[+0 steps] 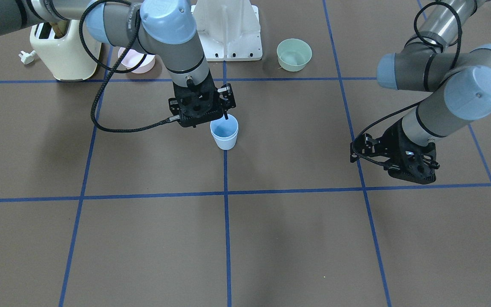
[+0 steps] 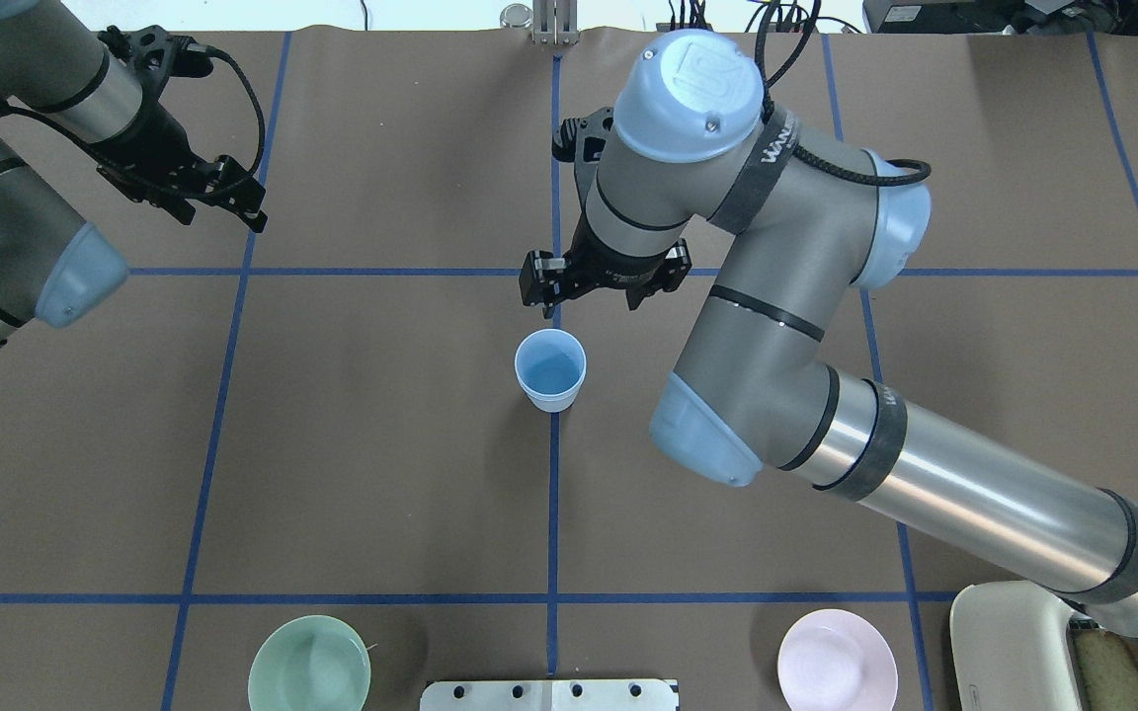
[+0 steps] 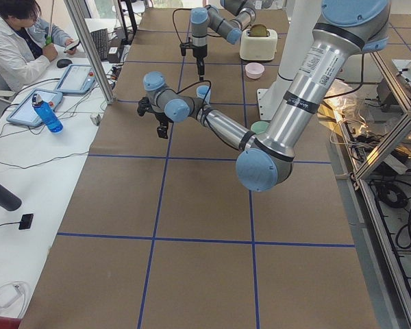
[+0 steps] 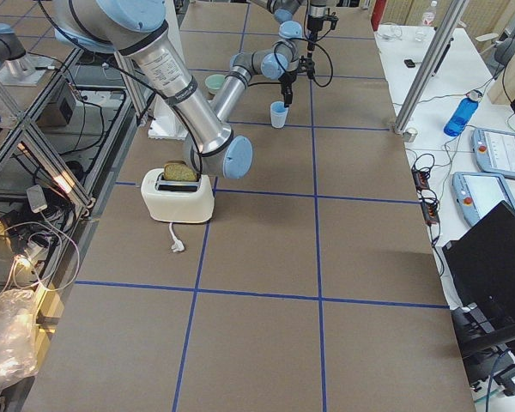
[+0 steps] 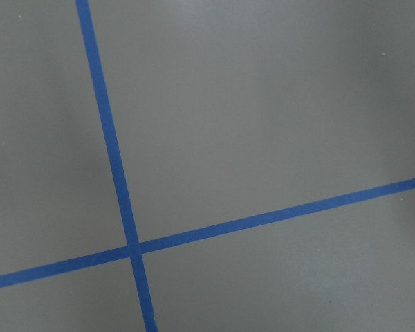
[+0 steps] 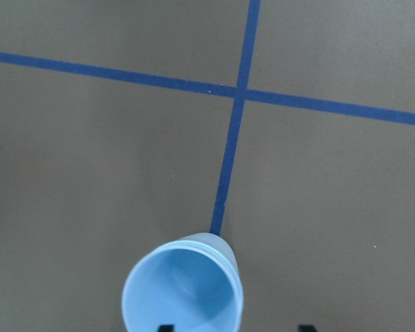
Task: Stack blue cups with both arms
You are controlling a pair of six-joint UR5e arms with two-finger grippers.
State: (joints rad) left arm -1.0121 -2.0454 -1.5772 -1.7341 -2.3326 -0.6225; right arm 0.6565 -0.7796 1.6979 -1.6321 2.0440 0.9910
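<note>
One pale-blue cup (image 1: 224,133) stands upright on the centre blue line, also in the overhead view (image 2: 550,370) and the right wrist view (image 6: 183,290). A faint second edge below its rim hints at two nested cups; I cannot tell. No separate second cup shows. My right gripper (image 1: 218,114) hovers just above and beside the cup, open and empty (image 6: 235,326), with one fingertip (image 6: 166,326) over the rim. My left gripper (image 2: 218,202) is far off near the table's outer side, fingers spread and empty (image 1: 414,168).
A green bowl (image 1: 294,54) and a pink bowl (image 1: 137,62) stand near the white pedestal (image 1: 228,30). A cream toaster (image 1: 64,51) with its plug sits at the robot's right. The left wrist view shows only brown table and blue tape lines (image 5: 128,245).
</note>
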